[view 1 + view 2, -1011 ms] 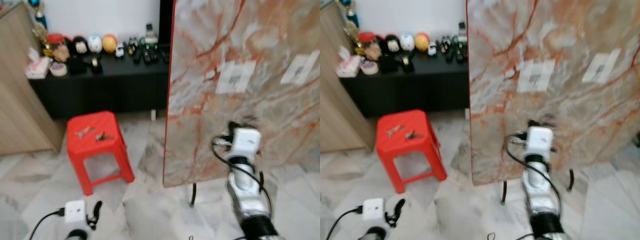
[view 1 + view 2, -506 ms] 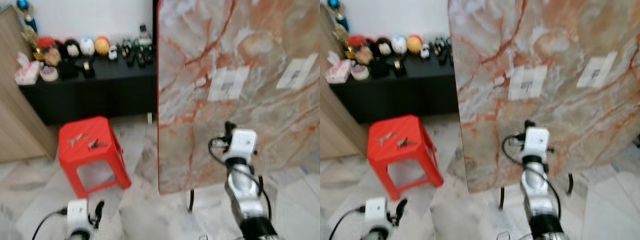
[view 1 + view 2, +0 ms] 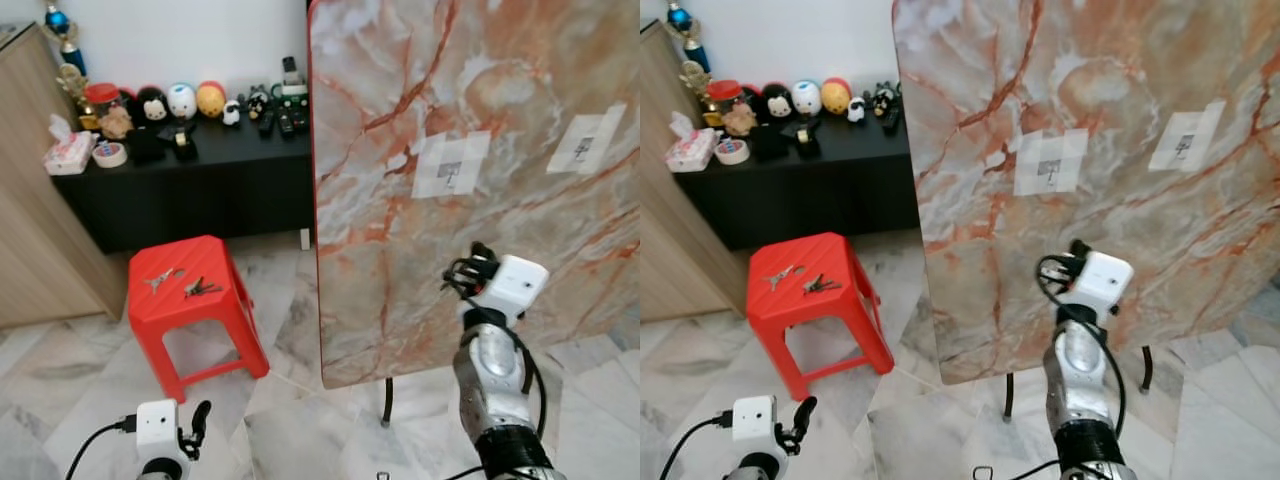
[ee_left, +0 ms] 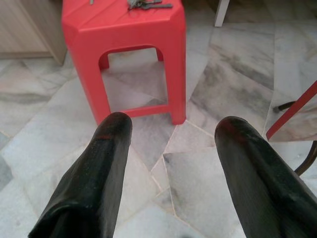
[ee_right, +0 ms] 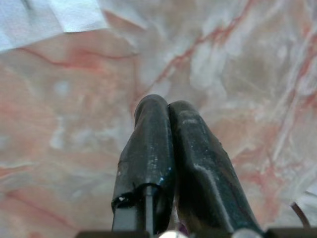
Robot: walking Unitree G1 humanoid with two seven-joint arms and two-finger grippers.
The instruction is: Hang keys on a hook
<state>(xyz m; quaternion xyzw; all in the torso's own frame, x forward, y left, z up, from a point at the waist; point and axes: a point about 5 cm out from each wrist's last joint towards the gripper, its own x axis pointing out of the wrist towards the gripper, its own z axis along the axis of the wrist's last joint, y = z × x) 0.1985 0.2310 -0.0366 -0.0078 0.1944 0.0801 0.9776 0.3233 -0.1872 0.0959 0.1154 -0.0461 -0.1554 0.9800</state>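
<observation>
Currently keys (image 3: 203,288) are lying ungrasped on red stool (image 3: 190,300), far left; left gripper (image 4: 168,163), fingers apart, is facing them, presumably for pickup; right gripper (image 5: 168,144), fingers pressed together and empty, is pointing at marble panel (image 3: 480,150).

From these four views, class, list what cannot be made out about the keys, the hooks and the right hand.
- Keys on the red stool: too small in the eye views to count.
- Hooks on the taped patches of the marble panel: too small to show their shape.
- Right hand: only partly hidden behind its wrist camera in the eye views; whether its fingertips touch the panel is unclear.
</observation>
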